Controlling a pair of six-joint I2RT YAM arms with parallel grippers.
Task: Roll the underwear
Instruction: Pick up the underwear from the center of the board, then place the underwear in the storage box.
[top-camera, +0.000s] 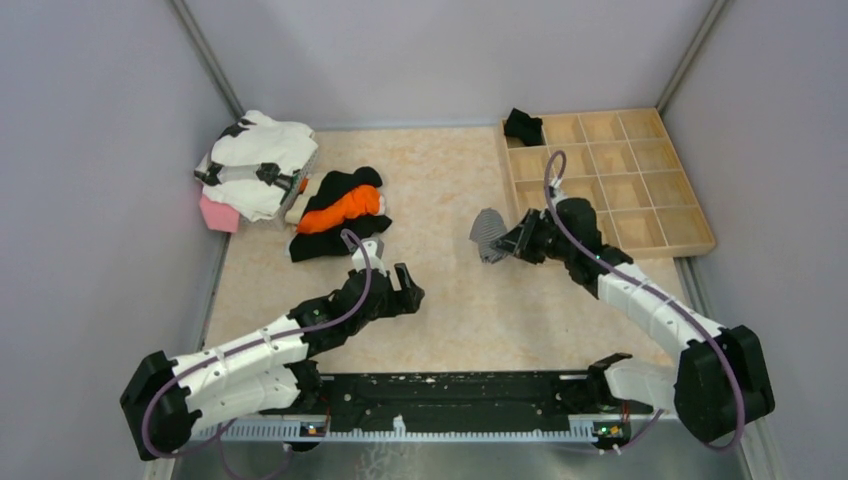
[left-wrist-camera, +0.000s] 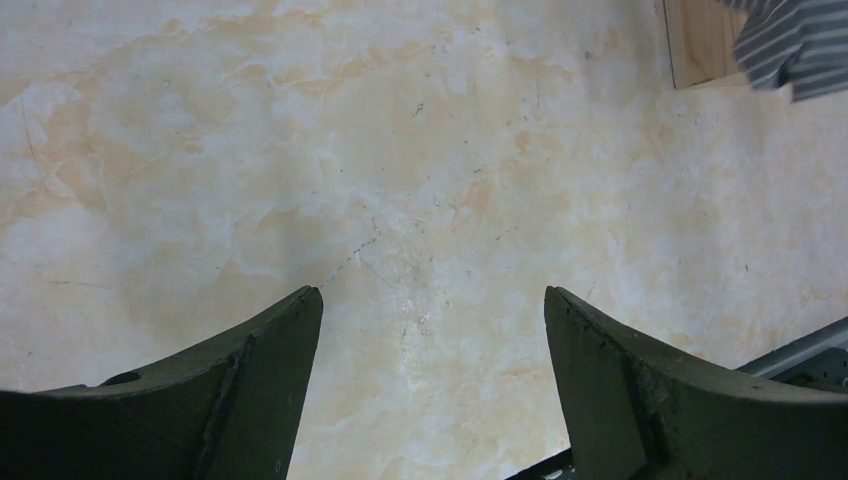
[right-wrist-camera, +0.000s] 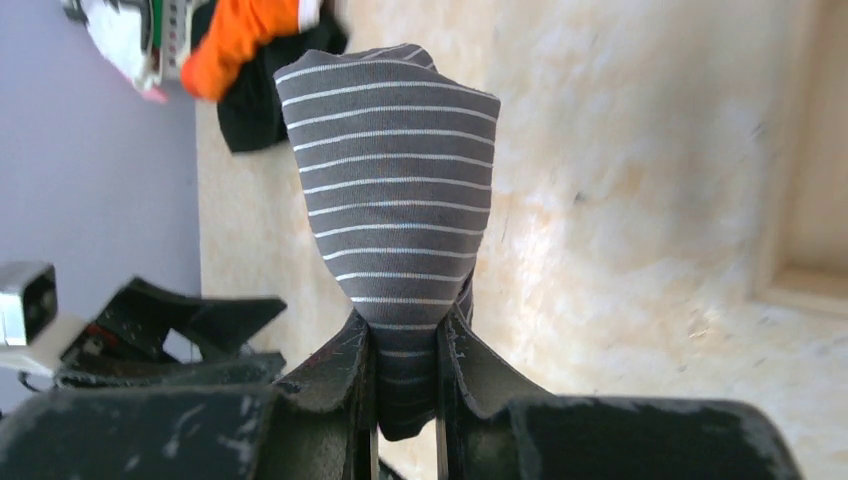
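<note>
Broadly, a pale marbled tabletop (top-camera: 450, 300) is seen beneath both arms, and a shallow wooden tray of square compartments (top-camera: 660, 247) lies just to the right of the right gripper (right-wrist-camera: 405, 340). A heap of black and orange clothing (top-camera: 340, 212) is found ahead of the left gripper (left-wrist-camera: 430, 292), whose jaws are spread wide over bare table with nothing between them. The grey, finely white-striped cloth underwear (right-wrist-camera: 400, 180) is pinched at its lower end between the right gripper's fingers, and the bundled rest projects beyond the tips. A small black cloth underwear (top-camera: 522, 125) is seen beyond that gripper, in the tray's corner compartment. The cloth is judged light, limp and unbreakable but prone to unrolling, so it is best held across the bunched layers.
</note>
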